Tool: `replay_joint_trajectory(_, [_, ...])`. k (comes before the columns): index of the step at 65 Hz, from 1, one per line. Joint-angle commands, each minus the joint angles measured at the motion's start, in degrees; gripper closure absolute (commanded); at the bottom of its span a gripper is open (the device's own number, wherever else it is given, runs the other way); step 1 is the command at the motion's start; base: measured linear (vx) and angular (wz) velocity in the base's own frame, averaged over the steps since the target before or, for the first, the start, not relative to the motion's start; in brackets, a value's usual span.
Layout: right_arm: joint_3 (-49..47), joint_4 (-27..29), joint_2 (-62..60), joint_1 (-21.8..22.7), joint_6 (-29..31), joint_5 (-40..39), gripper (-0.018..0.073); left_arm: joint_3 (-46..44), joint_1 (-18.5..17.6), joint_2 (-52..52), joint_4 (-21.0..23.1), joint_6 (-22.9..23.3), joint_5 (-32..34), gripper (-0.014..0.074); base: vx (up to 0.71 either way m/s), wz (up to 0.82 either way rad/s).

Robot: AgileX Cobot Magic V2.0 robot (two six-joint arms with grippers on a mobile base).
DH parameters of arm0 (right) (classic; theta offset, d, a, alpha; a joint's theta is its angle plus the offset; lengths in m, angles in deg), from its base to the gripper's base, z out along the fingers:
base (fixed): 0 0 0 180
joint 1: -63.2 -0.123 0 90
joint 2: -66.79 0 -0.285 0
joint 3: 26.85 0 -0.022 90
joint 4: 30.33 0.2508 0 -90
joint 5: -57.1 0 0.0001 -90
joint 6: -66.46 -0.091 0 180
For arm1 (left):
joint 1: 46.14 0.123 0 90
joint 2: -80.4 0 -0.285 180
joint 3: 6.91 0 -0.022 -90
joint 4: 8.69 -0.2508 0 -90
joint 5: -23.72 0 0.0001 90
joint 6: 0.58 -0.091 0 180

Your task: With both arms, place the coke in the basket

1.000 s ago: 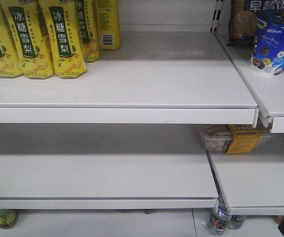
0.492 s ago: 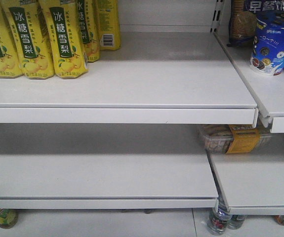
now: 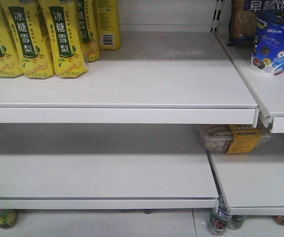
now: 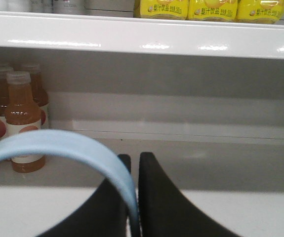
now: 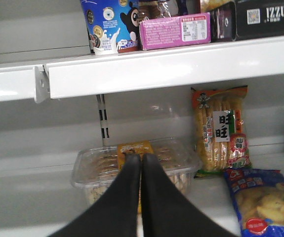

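In the left wrist view my left gripper (image 4: 134,160) is shut on the flat light blue handle of the basket (image 4: 58,143). The handle arcs from the lower left up and down into the narrow gap between the black fingers. The basket's body is out of view. My right gripper (image 5: 142,160) is shut with nothing between its fingers, and it points at a shelf in the right wrist view. The coke is out of view in every frame. Neither gripper shows in the front view.
White shelves (image 3: 132,106) fill the front view, with yellow pear-drink bottles (image 3: 33,39) upper left and a blue tub (image 3: 275,42) upper right. A clear biscuit box (image 5: 97,170) sits just beyond the right fingers, snack bags (image 5: 221,128) to its right. Orange juice bottles (image 4: 23,123) stand left.
A black shape at the bottom right corner of the front view has dropped out of frame. The shelves and goods have not moved.
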Motion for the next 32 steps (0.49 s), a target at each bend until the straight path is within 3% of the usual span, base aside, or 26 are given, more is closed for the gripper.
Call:
replay_joint_trajectory(1, [0.5,0.2,-0.8,0.3,2.8,-4.7,0.0566,-1.7,-0.2,1.2,-2.6,-2.4,8.4,0.0603,0.0,0.0])
replay_joint_trajectory(32, [0.4,0.2,-0.8,0.3,2.8,-4.7,0.0566,-1.7,-0.2,1.2,-2.6,-2.4,8.4,0.0603,0.0,0.0])
